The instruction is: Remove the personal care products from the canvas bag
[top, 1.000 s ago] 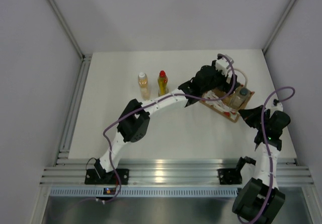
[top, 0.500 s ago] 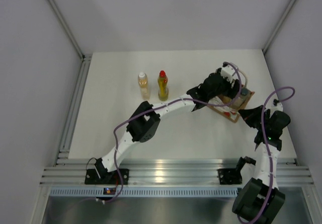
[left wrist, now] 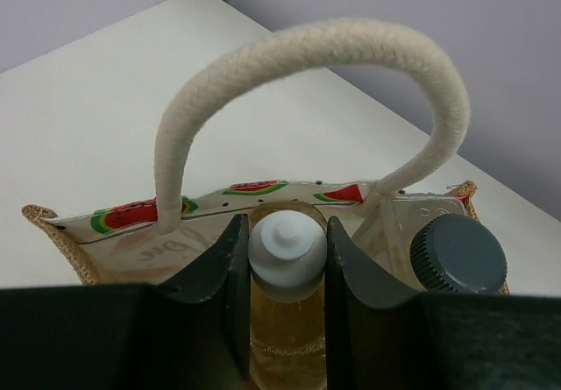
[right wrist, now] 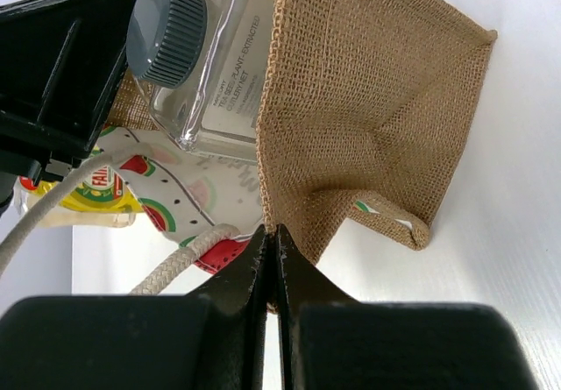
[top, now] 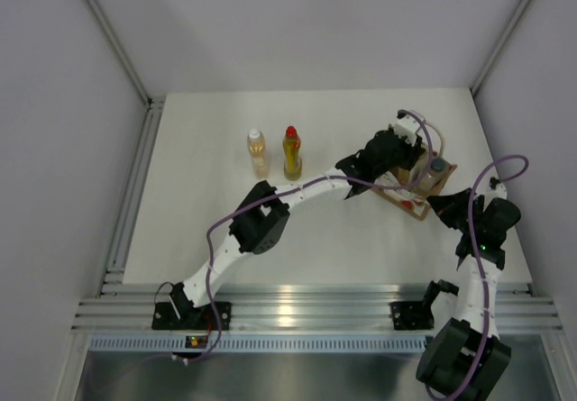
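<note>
The canvas bag (top: 416, 188) stands at the table's right, its brown side (right wrist: 368, 118) filling the right wrist view. My left gripper (left wrist: 287, 258) reaches into the bag's mouth and is shut on an amber bottle with a white cap (left wrist: 287, 248). Beside it in the bag stands a clear bottle with a dark grey cap (left wrist: 458, 251), whose label side (right wrist: 223, 66) faces the right wrist camera. My right gripper (right wrist: 270, 237) is shut on the bag's rim edge. An amber bottle (top: 258, 152) and a yellow bottle with a red cap (top: 291, 150) stand upright on the table at left of centre.
The bag's white rope handle (left wrist: 307, 48) arches above the left gripper's fingers. Side walls and aluminium rails (top: 135, 185) border the white table. The right arm (top: 478, 239) stands close to the table's right edge.
My left gripper has moved right and down into the bag and closed on the white-capped amber bottle. The right arm and the two bottles on the table have not moved.
</note>
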You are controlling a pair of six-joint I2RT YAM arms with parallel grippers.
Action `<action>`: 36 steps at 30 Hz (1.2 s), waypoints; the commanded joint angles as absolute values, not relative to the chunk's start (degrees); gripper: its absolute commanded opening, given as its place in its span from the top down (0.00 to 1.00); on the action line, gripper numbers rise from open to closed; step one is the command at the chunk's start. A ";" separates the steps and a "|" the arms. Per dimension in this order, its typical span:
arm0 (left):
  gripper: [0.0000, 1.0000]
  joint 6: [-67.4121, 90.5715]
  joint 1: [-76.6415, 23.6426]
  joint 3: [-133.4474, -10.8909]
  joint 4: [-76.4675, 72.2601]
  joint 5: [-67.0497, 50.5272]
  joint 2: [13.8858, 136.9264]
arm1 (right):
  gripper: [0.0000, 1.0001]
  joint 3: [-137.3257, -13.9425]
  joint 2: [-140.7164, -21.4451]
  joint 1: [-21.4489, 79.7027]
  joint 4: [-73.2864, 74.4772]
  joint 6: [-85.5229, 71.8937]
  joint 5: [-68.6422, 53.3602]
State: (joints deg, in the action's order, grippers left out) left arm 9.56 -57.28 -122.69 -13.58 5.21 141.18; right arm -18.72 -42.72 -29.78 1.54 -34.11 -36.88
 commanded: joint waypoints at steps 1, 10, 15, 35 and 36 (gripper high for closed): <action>0.95 11.34 -57.66 -125.07 -16.52 4.40 141.33 | 0.99 -18.37 -42.63 -29.36 3.08 -33.75 -38.14; 1.00 10.37 -58.53 -126.65 -14.59 6.59 137.99 | 0.99 -18.19 -42.80 -29.36 2.72 -33.57 -37.97; 1.00 10.02 -58.80 -126.65 -14.50 7.82 134.83 | 0.99 -18.19 -42.89 -29.36 2.55 -33.66 -37.88; 1.00 8.09 -59.33 -130.69 -12.66 10.02 127.27 | 1.00 -17.75 -43.33 -29.36 1.76 -33.93 -37.97; 1.00 8.09 -59.33 -130.87 -12.74 10.02 126.92 | 1.00 -17.75 -43.33 -29.36 1.76 -33.93 -37.88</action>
